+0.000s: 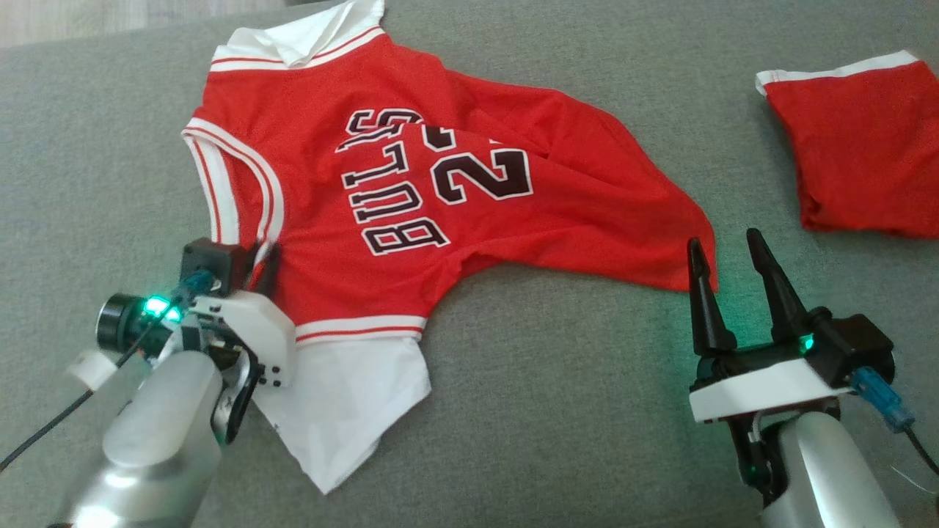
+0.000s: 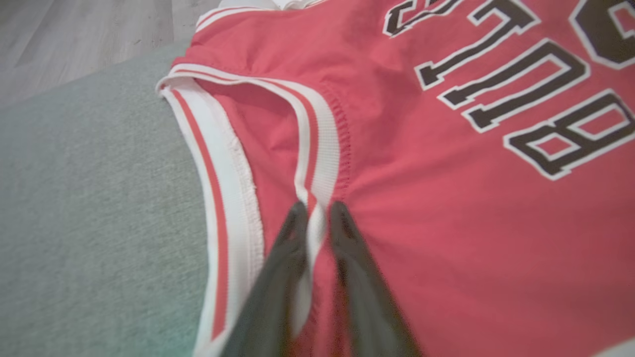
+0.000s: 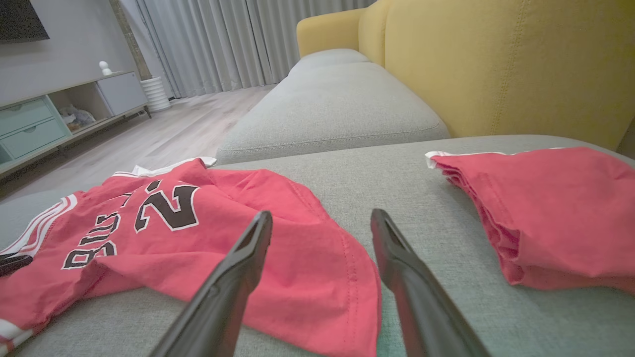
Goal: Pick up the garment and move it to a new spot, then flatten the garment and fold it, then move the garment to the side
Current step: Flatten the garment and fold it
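Head view showed the red jersey point(image 1: 411, 191) spread, still creased, on the grey sofa cushion point(image 1: 550, 381). Its long axis ran from left to right across the frame. The trimmed opening lay at the lower left under the left claw point(image 1: 262, 268), and the hem corner reached toward the right claw point(image 1: 722, 238) at the lower right. Each arm was thus nearest one end, as a stretch to flatten would need.

In the left wrist view, the left claw point(image 2: 320, 210) stood narrowed, with its fingers point(image 2: 297, 223) astride the white-and-red trim point(image 2: 317, 148); whether it already pinched the band could not be told. The right claw point(image 3: 321, 215) was spread wide and empty, just short of the hem. A second red garment point(image 1: 858, 147) sat at the upper right.
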